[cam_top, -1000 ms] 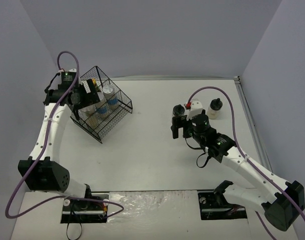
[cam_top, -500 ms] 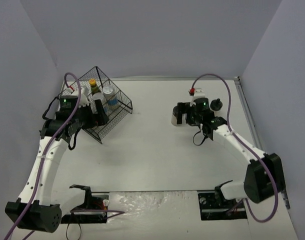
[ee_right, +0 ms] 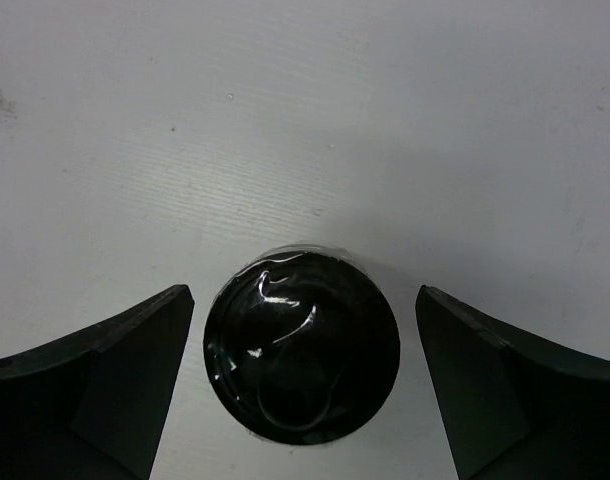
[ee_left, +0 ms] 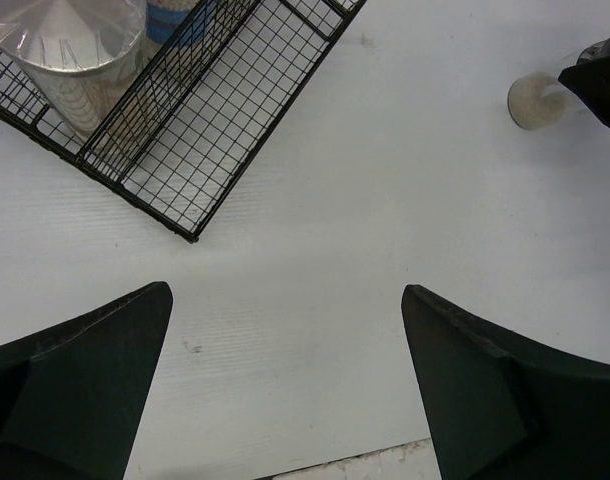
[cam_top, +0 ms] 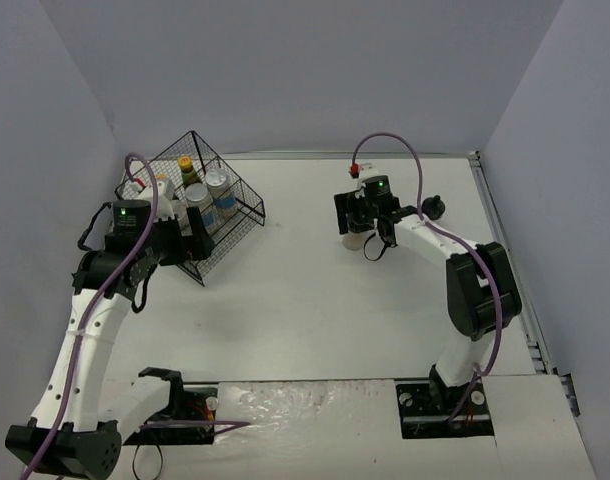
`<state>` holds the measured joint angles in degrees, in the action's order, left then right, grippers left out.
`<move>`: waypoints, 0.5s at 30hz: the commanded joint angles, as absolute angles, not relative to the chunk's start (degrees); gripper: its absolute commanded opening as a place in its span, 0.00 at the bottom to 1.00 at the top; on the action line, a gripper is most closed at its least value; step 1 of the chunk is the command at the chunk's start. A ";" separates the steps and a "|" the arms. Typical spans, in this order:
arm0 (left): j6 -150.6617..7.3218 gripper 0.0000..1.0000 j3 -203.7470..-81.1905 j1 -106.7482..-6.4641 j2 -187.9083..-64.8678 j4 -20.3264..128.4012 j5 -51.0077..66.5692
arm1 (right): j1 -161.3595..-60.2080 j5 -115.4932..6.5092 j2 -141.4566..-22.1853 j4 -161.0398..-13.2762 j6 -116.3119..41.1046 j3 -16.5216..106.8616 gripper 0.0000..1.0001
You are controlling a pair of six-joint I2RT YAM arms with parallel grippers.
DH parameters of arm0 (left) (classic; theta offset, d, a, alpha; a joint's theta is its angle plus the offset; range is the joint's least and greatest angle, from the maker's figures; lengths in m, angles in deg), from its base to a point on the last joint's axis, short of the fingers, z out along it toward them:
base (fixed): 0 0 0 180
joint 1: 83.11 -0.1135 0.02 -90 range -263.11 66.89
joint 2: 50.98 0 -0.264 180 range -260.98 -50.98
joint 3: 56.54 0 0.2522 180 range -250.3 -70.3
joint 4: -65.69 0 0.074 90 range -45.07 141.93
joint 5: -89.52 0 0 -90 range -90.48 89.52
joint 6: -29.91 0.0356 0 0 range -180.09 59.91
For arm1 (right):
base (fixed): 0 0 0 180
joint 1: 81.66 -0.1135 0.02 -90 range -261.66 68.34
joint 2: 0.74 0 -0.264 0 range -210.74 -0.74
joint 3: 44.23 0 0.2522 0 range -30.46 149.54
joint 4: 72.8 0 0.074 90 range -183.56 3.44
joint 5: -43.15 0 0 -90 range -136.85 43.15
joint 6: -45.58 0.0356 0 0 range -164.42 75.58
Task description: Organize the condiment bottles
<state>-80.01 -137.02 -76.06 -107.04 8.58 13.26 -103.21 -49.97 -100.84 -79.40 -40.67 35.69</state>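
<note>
Our right end effector (ee_right: 303,300) straddles a shaker (ee_right: 303,365), spread, not touching; our left end effector (ee_left: 285,300) hangs spread over the bench (ee_left: 385,200) beside the basket (ee_left: 215,110).

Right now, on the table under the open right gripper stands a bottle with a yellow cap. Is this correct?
Only the colour is wrong: the bottle has a black cap, not a yellow one. The right wrist view shows it standing on the table under the open right gripper.
</note>
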 commanded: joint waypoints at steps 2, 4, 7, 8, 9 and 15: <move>-79.78 0.97 -137.98 -75.99 -106.97 9.80 13.69 | -103.32 -53.61 -102.69 -75.15 -42.59 38.14 0.79; -79.83 0.97 -137.84 -75.99 -107.02 10.04 14.24 | -104.80 -55.17 -102.50 -74.53 -43.53 37.10 0.67; -80.43 0.97 -137.20 -75.94 -107.11 10.93 15.06 | -108.63 -56.98 -102.02 -74.26 -45.39 35.76 0.47; -80.75 0.97 -136.89 -75.90 -107.22 11.45 15.57 | -110.45 -57.13 -101.83 -74.23 -46.01 35.23 0.42; -80.93 0.97 -136.67 -75.90 -107.35 11.97 16.14 | -111.80 -57.13 -101.70 -74.19 -46.49 34.84 0.38; -81.97 0.97 -135.18 -75.29 -108.36 14.12 17.53 | -121.03 -57.85 -103.37 -73.14 -45.92 34.40 0.31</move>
<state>-80.75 -134.76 -75.93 -107.90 9.36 15.43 -115.65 -55.15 -104.03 -75.88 -45.39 34.82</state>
